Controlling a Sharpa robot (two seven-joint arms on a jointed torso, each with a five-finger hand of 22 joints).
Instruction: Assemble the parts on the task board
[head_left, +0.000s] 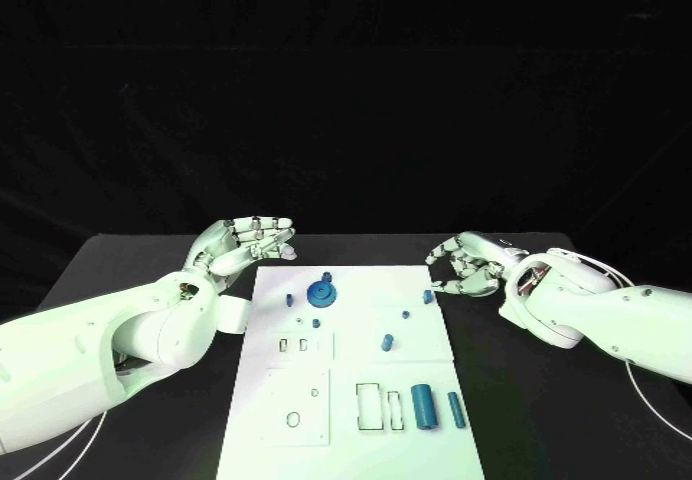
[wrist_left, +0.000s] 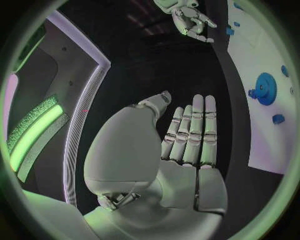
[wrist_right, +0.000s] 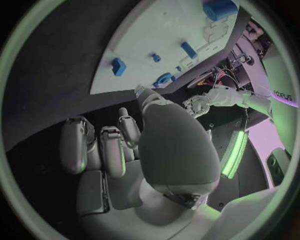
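Task board (head_left: 361, 400): white plate lying in the middle of the black counter (head_left: 130, 262), its long axis running away from the robot; both hands sit beside its far end, one on each side.

Left hand (head_left: 242, 245): beside the board's far left corner, over the counter; fingers (wrist_left: 199, 131) straight, side by side and holding nothing, palm open.

Right hand (head_left: 469, 266): at the board's far right edge; fingers (wrist_right: 100, 150) curled inward. They pinch nothing that shows in these views.

Small blue part (head_left: 430, 294): on the board's right margin, just beside the right hand's fingertips and toward the board's centre from them. It is the piece nearest either hand, so the right hand looks best placed to take it.

Blue gear (head_left: 322, 293): flat on the far half of the board, nearer the left hand, with a small blue peg (head_left: 327, 276) just beyond it.

Mid-board parts: a short blue pin (head_left: 387, 343) and a smaller blue stud (head_left: 405, 314), apart from both hands.

Near-end recesses: outlined rectangular slots (head_left: 369, 405) appear empty; beside them lie a thick blue cylinder (head_left: 423, 404) and a thin blue rod (head_left: 456, 410), long axes parallel to the board's length, well apart from both hands.

Stage (judged): early; most pieces lie loose, not yet seated.
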